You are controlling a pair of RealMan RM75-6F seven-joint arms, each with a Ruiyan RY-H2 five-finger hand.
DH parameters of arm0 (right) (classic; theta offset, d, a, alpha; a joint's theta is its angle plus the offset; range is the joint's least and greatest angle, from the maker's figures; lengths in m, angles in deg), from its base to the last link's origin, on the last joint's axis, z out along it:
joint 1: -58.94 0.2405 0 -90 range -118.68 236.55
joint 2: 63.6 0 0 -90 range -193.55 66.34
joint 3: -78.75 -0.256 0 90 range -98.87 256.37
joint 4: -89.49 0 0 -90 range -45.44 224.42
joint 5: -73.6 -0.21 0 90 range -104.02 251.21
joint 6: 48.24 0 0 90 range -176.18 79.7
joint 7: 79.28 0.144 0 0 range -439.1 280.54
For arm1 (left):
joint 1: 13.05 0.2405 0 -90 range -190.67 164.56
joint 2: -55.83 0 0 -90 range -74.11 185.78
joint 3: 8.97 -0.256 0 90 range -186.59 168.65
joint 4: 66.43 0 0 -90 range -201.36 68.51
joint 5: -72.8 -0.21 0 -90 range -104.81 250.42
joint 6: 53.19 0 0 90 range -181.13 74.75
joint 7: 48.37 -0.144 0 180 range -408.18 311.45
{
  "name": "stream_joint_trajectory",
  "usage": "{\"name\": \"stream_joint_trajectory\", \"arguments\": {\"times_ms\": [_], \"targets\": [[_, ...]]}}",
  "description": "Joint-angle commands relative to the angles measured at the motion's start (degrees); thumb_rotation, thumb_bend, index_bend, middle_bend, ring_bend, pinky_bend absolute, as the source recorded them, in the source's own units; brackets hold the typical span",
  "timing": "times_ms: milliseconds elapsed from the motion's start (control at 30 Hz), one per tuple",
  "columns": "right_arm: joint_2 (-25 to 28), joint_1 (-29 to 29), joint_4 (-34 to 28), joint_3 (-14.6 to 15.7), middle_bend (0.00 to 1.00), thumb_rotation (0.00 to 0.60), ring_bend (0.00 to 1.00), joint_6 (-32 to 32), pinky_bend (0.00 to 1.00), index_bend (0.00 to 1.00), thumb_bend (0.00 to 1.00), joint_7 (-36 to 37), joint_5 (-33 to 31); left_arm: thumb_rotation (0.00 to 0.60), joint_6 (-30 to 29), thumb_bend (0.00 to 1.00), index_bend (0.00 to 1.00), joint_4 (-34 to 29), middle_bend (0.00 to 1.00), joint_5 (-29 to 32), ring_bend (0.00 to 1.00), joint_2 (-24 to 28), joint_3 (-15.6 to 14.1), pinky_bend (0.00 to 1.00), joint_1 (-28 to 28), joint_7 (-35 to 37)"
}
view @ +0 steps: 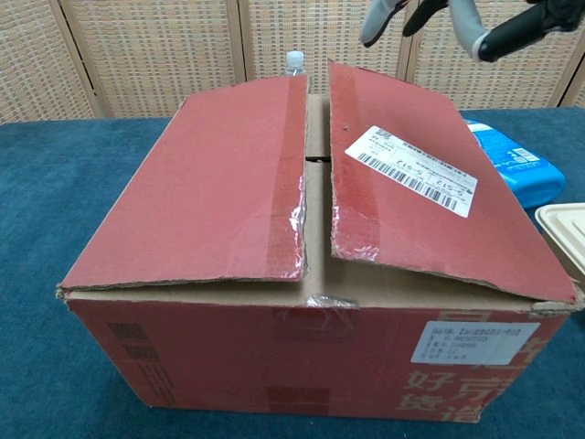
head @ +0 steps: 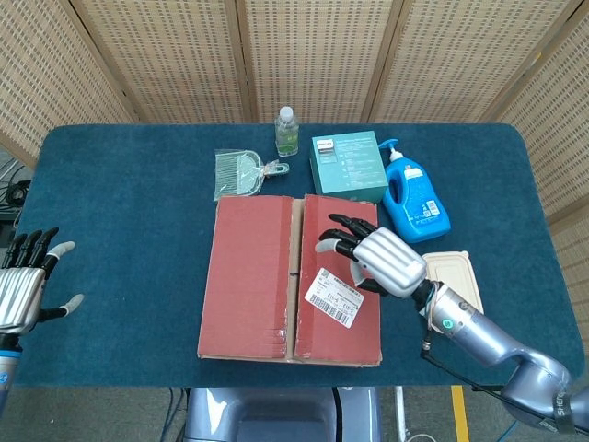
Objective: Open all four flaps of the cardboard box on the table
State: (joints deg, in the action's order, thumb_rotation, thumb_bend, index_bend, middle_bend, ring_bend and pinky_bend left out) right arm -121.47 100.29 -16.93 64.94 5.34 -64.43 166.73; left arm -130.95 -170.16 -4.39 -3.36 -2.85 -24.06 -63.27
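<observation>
The right hand (head: 382,261) hovers over the right top flap (head: 339,276) with fingers spread, holding nothing. The left hand (head: 20,287) hangs off the table's (head: 120,230) left edge, fingers likewise apart and empty. Between them, mid-table, sits one cardboard box (head: 291,276), its long axis running from the near edge toward the back; both top flaps lie nearly shut (slightly peaked in the chest view). Behind it: one bottle (head: 287,131), one teal carton (head: 347,166), one blue pump jug (head: 412,201).
</observation>
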Motion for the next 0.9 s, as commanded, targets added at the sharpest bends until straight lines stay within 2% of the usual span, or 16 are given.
{"name": "stream_joint_trajectory", "arguments": {"times_ms": [33, 467, 900], "targets": [[-0.9, 1.1, -0.6, -0.1, 0.25, 0.600, 0.01, -1.0, 0.15, 0.24, 1.00, -1.1, -0.8, 0.528, 0.4, 0.22, 0.19, 0.1, 0.06, 0.4, 0.00, -0.2, 0.0, 0.00, -0.3, -0.2], [-5.6, 5.1, -1.7, 0.4, 0.25, 0.600, 0.01, -4.1, 0.15, 0.24, 1.00, -7.7, -4.4, 0.526, 1.9, 0.22, 0.19, 0.2, 0.06, 1.7, 0.00, -0.5, -0.3, 0.00, -1.4, -0.8], [-8.8, 6.6, -1.3, 1.4, 0.25, 0.600, 0.01, -4.4, 0.15, 0.24, 1.00, -13.7, -7.6, 0.526, 2.0, 0.22, 0.19, 0.8, 0.06, 2.4, 0.00, -0.6, -0.7, 0.00, -1.4, -0.1]]}}
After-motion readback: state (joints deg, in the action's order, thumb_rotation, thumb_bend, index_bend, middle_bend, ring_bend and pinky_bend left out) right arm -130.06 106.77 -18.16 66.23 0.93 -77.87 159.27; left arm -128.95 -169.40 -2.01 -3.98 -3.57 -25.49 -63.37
